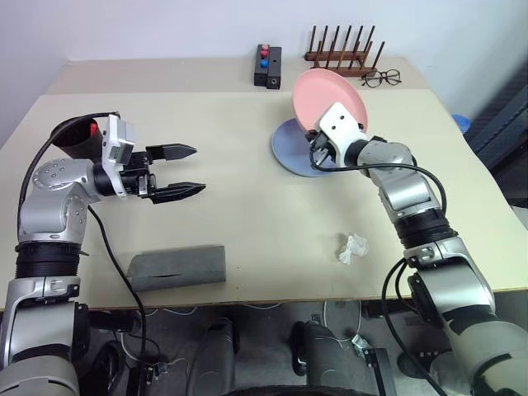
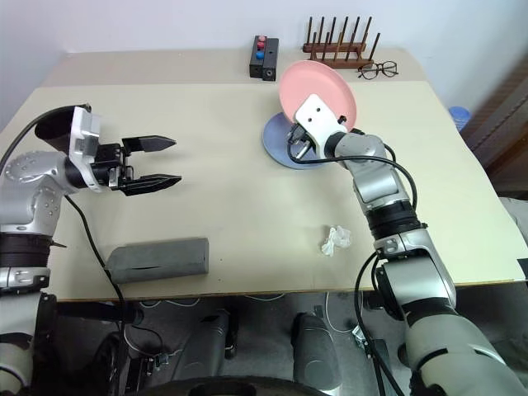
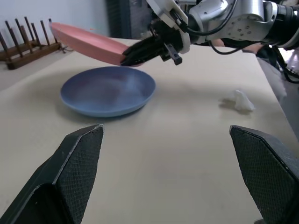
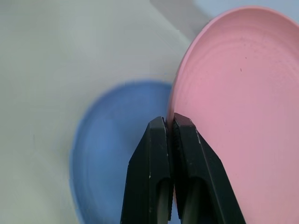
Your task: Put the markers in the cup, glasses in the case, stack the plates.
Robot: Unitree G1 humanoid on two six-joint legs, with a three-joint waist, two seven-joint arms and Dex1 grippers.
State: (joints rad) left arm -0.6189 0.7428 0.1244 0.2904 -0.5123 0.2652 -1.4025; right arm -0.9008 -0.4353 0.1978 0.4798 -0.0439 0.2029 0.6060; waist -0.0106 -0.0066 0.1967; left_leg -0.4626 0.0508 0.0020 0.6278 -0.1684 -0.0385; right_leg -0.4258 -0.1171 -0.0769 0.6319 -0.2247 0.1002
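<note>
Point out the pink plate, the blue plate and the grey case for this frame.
pink plate (image 1: 318, 92), left eye view, upper inner face.
blue plate (image 3: 110, 89), left wrist view, centre of the dish.
grey case (image 2: 161, 258), right eye view, middle of its top side.

Two plates: one pink (image 1: 328, 97), one blue (image 3: 108, 90). One grey case (image 1: 177, 266). One black cup (image 1: 76, 136). One pair of wire-framed eyeglasses (image 1: 381, 77). One wooden rack (image 1: 341, 50). One black box (image 1: 267, 67) bearing buttons. One crumpled white scrap (image 1: 352, 247). One table (image 1: 247, 206). Two grippers: left (image 1: 183, 171), right (image 3: 133, 52).
</note>
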